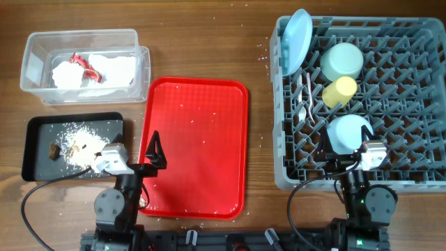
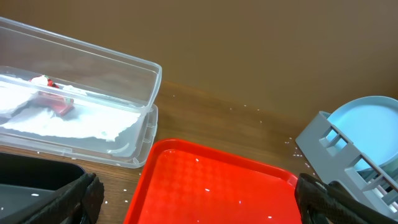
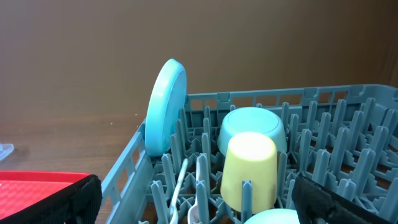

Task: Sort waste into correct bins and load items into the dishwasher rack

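rack loaded, waste in both bins, both sets of jaws apart

in the dishwasher rack (image 1: 280,104), all ahead of the right gripper (image 3: 196,186): light blue plate (image 3: 166,106) on edge against the far left wall; pale green bowl (image 3: 252,124) mouth down, straight ahead; yellow cup (image 3: 249,165) bottom up, nearer, just beside that bowl; white spoon and fork (image 1: 305,97) among the pegs just left of the cup; light blue bowl (image 1: 348,132) mouth down, nearest of all, close under the jaws. jaws of that gripper wide apart, clamped on nothing.

well to the left of those jaws, the waste. ahead and to the left of the left gripper (image 2: 196,183): clear tub (image 2: 152,81) with crumpled napkins (image 2: 81,124) and a red-and-white snack wrapper (image 2: 53,102) lying on them. beside the left finger, nearer than the tub: black tray (image 1: 35,150) with pale crumbs (image 1: 80,136) and brown bits (image 1: 54,150). tub and tray near each other, apart as seen from overhead.

left jaws also wide apart, gripping nothing, over the near left part of the red tray (image 1: 202,125). a few white specks on the red tray and on the wooden table (image 1: 209,42).
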Tool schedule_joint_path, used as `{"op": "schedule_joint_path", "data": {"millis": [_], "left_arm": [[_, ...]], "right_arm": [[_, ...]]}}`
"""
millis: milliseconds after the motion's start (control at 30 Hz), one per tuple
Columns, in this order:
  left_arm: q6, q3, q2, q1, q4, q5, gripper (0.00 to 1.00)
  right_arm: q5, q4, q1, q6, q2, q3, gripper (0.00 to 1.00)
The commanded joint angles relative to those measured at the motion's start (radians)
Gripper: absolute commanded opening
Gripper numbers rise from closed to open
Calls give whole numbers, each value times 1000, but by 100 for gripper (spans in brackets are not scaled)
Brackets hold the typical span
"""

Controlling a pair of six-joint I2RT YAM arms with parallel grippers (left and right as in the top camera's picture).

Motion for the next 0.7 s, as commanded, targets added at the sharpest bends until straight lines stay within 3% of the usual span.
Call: {"op": "schedule_joint_path", "data": {"millis": [0,100,333,433,667], "left_arm": [[18,-8,-11,-6,3,8,100],[141,-8,-11,-6,3,12,100],[140,-8,-11,-6,87,40,100],[140,-8,-11,-6,0,42,100],[140,-8,-8,-6,-1,42,100]], "right_arm": [[1,3,-4,-9,-5,-1,100],[1,3,-4,-9,-5,-1,100],[1,3,-4,-9,-5,-1,100],[1,3,-4,-10,-5,-1,100],[1,3,-4,-9,-5,-1,100]]}}
